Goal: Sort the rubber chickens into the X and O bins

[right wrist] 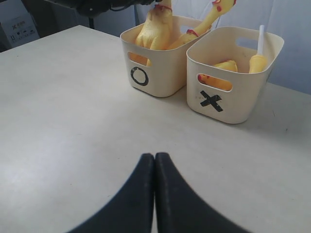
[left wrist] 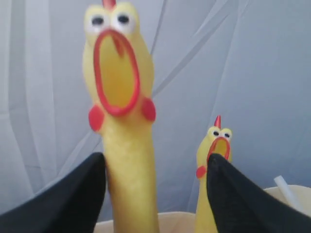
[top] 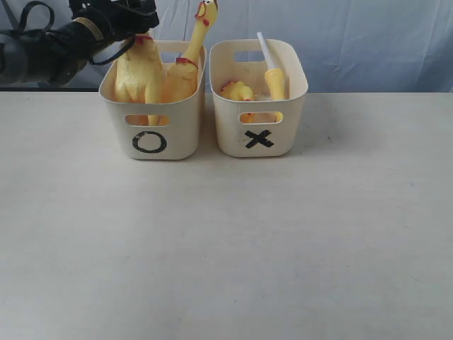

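Letting go of a long yellow rubber chicken with a red comb and red mouth point(left wrist: 127, 145), by the look of it, inside the cream plastic tub marked with a black O point(top: 148, 131). Left gripper point(left wrist: 155, 158) up over that tub, black jaws wide apart, one on each side of the chicken's neck, not squeezing it. Right gripper point(right wrist: 154, 167) over the pale table point(top: 226, 248), well away from both tubs, jaws pressed together on nothing. Probably near the end of the sorting: two chickens in the O tub, a third yellow chicken point(top: 237, 91) curled low in the matching cream tub marked with a black X point(top: 258, 120), none out on the table. Next, most likely, drawing the left gripper straight back and clear, so as not to snag the head. Standing tall between the jaws, that first chicken: long way up and down, head at the top, open mouth facing the left wrist camera. Leaning beside it, the second chicken point(top: 177, 81): long way tilted, body in the O tub, head up past the rim, over toward the X tub. Poking up from the X tub, a thin white tube point(top: 263, 49).
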You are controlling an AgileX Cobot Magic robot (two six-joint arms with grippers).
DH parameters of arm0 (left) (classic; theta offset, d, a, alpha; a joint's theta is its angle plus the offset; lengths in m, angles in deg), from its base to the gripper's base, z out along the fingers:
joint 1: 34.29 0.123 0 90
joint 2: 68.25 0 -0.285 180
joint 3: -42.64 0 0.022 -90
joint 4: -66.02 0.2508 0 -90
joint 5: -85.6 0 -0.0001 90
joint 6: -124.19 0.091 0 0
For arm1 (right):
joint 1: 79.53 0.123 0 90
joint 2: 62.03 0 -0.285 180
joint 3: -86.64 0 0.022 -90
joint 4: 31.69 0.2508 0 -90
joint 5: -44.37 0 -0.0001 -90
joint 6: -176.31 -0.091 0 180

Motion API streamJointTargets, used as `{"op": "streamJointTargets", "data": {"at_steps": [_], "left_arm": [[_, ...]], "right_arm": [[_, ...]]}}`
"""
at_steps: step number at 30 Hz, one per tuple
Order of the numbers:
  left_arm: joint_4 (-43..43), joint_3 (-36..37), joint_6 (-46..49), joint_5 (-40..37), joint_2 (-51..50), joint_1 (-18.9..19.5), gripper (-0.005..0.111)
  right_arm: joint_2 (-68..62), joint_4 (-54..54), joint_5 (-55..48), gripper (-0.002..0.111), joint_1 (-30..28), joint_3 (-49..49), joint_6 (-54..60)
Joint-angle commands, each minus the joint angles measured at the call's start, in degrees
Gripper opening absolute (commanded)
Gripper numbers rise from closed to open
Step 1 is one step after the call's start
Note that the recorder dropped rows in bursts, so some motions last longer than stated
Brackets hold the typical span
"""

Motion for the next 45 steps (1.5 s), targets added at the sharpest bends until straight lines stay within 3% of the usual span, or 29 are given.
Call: {"op": "streamJointTargets", "data": {"at_steps": [1, 12, 29, 31, 38, 45], "left_arm": [[-0.2, -1.0, 3.7, -0.4, 2.3, -0.3, 0.058], [-0.2, -1.0, 7.4, -7.0, 7.0, 0.0, 0.058], [2.7, -1.0, 7.2, -31.4, 15.3, -0.1, 0.057], [3.0, -1.0, 7.2, -34.4, 16.2, -0.1, 0.052], [3.1, -1.0, 7.2, -48.4, 20.4, -0.1, 0.0], [-3.2, 3.7, 16.7, -55.4, 25.9, -0.1, 0.0]], "right_arm": [[0.4, 0.3, 0.8, 0.0, -0.1, 0.2, -0.1], [0.4, 0.3, 0.8, 0.0, -0.1, 0.2, -0.1], [0.4, 0.3, 0.8, 0.0, -0.1, 0.2, -0.1], [0.4, 0.3, 0.8, 0.0, -0.1, 0.2, -0.1], [0.4, 0.3, 0.6, 0.0, -0.1, 0.2, -0.1], [0.4, 0.3, 0.3, 0.0, -0.1, 0.2, -0.1]]}}
